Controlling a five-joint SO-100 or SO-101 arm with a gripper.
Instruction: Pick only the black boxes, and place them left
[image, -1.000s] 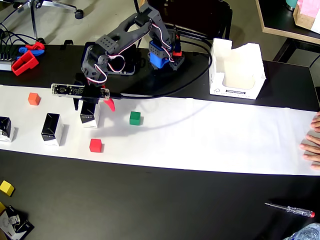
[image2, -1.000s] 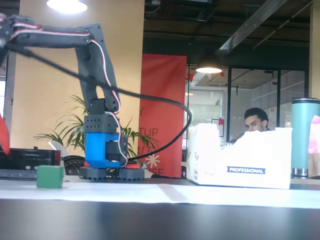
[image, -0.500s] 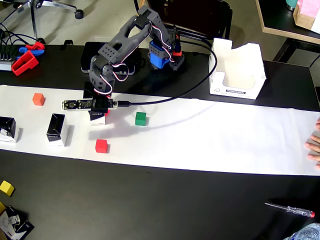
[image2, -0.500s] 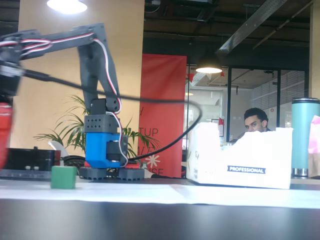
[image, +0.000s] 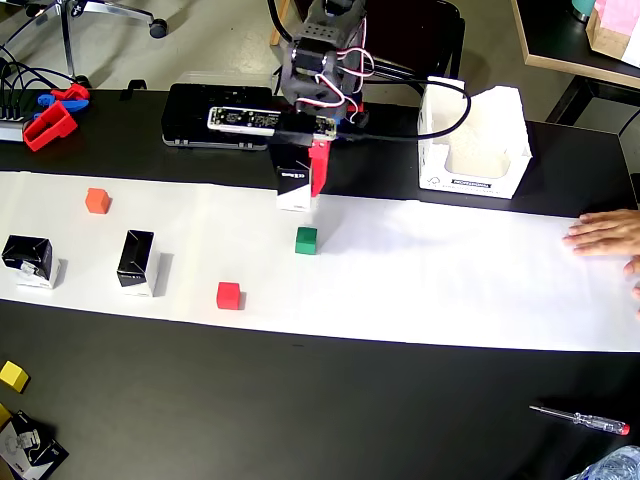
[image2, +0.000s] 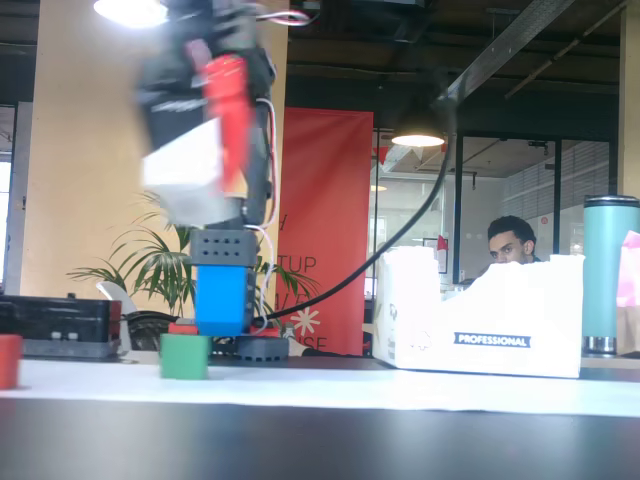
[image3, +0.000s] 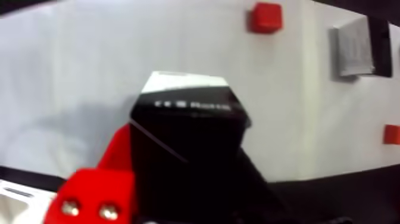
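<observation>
My gripper (image: 303, 182) is shut on a black box (image: 292, 186) with a white side face, near the back edge of the white paper strip. In the fixed view the gripper (image2: 205, 150) and the box (image2: 183, 178) are blurred and well above the table. In the wrist view the box (image3: 187, 134) fills the middle, with the red finger (image3: 101, 179) on its left. Two more black boxes (image: 28, 259) (image: 137, 262) stand at the left end of the paper. One of them (image3: 362, 45) shows at the wrist view's right edge.
An orange cube (image: 97, 200), a green cube (image: 306, 240) and a red cube (image: 229, 295) lie on the paper. A black device case (image: 195, 120) and a white carton (image: 472, 150) stand behind it. A person's hand (image: 605, 234) rests at the right, with a screwdriver (image: 585, 419) in front.
</observation>
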